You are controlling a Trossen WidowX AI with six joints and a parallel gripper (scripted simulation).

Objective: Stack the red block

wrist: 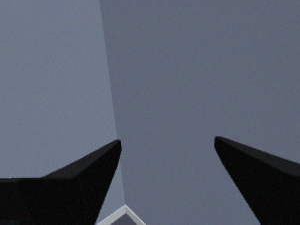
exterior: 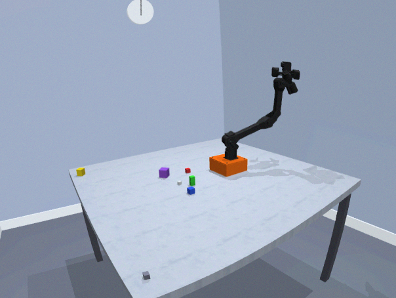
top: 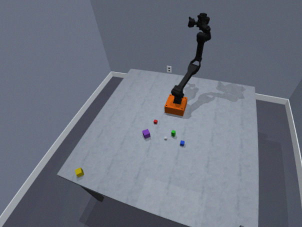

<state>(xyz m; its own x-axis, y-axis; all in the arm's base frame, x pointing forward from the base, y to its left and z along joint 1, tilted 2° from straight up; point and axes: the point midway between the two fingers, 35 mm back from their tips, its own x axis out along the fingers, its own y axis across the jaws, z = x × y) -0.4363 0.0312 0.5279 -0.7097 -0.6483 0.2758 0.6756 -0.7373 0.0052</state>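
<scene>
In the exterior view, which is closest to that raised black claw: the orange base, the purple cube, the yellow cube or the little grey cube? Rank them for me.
From the open gripper, held high at the right:
1. Orange square base, below the arm.
2. Purple cube, mid-table, left of the base.
3. Yellow cube, far left corner, and small grey cube, front edge: too close to call.
</scene>
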